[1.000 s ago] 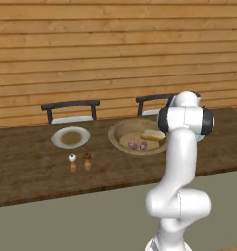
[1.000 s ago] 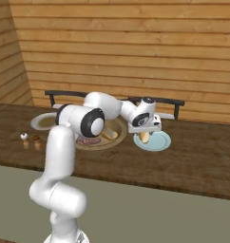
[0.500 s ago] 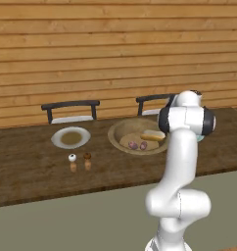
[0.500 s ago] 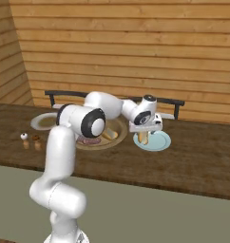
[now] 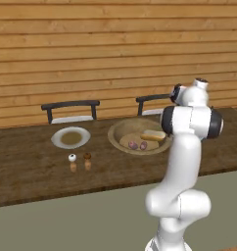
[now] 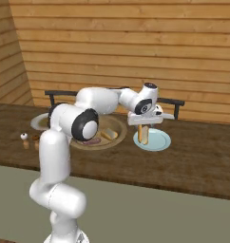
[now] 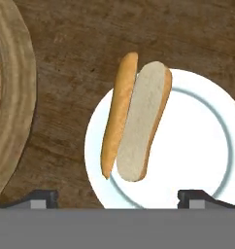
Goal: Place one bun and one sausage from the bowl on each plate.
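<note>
A split bun [image 7: 136,119] hangs tilted over the left part of a white plate [image 7: 202,146], its outer end past the rim. My gripper [image 7: 119,197] is open, with both fingertips [image 7: 41,197] well clear of the bun's sides. In the right base view the bun [image 6: 143,134] stands almost upright under the gripper [image 6: 144,124] over the pale plate [image 6: 159,142]; whether it touches the plate I cannot tell. The tan bowl [image 5: 115,132] to its left holds another bun [image 5: 154,135] and two sausages [image 5: 138,145]. A second plate [image 5: 70,138] with a brownish middle lies further left.
Two small shakers [image 5: 80,157] stand on the dark wooden counter in front of the left plate. Two dark chairs [image 5: 70,105] are pushed against the far side, below a wooden plank wall. The bowl's thick rim [image 7: 17,97] lies close to the left of the plate.
The hand has risen a little over the right plate. The bun has stayed at about the same spot above the plate.
</note>
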Controlling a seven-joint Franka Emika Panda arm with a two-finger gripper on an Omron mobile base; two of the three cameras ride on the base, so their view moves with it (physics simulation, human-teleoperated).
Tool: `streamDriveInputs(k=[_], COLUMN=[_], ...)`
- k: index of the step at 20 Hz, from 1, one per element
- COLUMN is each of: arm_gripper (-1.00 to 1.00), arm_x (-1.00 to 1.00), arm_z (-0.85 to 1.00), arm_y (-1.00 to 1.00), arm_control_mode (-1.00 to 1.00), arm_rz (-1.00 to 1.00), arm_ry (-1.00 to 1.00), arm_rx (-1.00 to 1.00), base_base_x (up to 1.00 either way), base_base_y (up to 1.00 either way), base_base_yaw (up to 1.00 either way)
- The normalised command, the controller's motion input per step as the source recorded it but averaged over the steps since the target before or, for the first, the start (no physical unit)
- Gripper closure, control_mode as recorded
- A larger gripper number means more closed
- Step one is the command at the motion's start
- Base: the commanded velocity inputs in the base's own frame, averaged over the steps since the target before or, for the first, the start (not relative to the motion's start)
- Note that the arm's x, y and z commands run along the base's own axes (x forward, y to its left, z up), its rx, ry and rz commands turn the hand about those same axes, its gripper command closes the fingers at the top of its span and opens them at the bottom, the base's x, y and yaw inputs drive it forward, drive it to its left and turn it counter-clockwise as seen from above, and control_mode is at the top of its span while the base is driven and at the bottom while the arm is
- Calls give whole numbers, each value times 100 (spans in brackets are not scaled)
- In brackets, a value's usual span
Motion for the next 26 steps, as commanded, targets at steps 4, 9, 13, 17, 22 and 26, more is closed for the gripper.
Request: streamDriveInputs(k=[4,9,13,17,22,26], arm_gripper=[-100,-100,-100,-100,-100,-100], arm_x=[-85,-52,3,31,24,11], arm_z=[5,3,0,1,-7,-53], arm_y=[87,100,93,58,6,1], arm_control_mode=[-100,-100,-100,-100,-100,-100], arm_rz=[45,36,8,-3,-2,0], arm_ry=[0,-1,-1,6,11,5], arm_rx=[-18,-13,-2,-8,-1,0], base_base_x=[0,0,0,0,0,0], base_base_y=[0,0,0,0,0,0], base_base_yaw=[0,0,0,0,0,0])
